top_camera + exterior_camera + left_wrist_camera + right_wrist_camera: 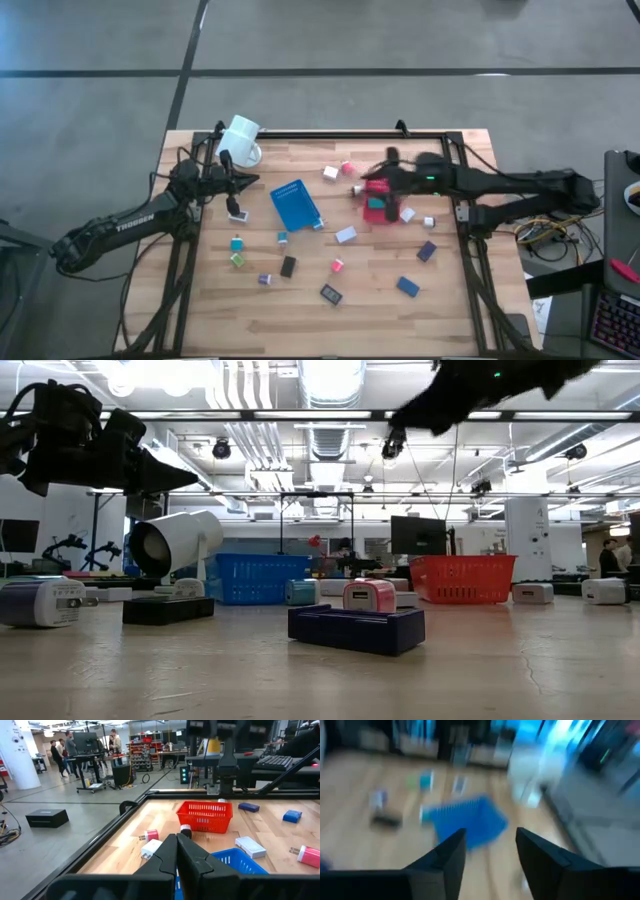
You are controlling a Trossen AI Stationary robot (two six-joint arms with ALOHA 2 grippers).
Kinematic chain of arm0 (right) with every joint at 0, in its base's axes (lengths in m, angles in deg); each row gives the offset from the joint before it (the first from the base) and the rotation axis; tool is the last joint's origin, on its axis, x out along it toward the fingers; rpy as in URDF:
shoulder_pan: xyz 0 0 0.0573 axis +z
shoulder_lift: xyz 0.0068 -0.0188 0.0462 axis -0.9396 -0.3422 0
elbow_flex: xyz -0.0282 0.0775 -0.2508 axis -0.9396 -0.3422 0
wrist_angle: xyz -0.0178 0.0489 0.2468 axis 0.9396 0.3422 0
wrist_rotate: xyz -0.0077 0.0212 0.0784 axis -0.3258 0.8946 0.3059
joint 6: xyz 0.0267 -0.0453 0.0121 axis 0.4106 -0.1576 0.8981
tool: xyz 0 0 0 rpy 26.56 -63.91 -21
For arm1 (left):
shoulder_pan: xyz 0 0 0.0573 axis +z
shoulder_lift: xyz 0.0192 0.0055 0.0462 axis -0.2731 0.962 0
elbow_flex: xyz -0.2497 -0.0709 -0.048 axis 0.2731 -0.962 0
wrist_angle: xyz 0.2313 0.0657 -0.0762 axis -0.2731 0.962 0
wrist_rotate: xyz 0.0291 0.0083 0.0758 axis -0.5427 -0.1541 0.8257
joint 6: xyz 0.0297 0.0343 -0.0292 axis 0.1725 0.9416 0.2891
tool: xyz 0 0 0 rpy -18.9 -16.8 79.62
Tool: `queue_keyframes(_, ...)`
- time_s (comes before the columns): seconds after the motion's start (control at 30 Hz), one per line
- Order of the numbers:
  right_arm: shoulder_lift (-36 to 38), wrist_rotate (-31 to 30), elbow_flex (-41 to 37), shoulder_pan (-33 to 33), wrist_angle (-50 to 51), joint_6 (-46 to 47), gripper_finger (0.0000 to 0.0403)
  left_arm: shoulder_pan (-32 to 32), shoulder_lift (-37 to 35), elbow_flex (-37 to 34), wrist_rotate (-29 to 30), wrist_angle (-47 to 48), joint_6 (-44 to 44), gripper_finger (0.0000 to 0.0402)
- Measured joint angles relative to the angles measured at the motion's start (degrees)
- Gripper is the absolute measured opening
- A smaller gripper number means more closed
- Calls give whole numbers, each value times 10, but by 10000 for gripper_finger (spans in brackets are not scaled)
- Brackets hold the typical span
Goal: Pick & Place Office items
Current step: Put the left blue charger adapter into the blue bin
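Pink block lies just beside the open right gripper.

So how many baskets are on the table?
2. The blue basket sits near the table's middle, toward the left arm. The red basket sits to its right, partly under the right gripper. None looks hidden.
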Motion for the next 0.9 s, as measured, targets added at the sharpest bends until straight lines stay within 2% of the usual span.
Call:
queue_keyframes(0.17,93,7,-130,0,-191,24,74,0,0,0,0,0,-1,12)
queue_keyframes(0.33,143,8,-252,0,-342,46,15,0,0,0,0,0,-1,12)
queue_keyframes(0.43,165,14,-290,0,-371,60,10,0,0,0,-1,0,-2,12)
queue_keyframes(0.6,205,92,-310,-1,-383,44,8,0,0,0,-2,1,-2,12)
queue_keyframes(0.9,282,92,-355,-15,-384,73,8,0,0,0,-2,4,-13,12)
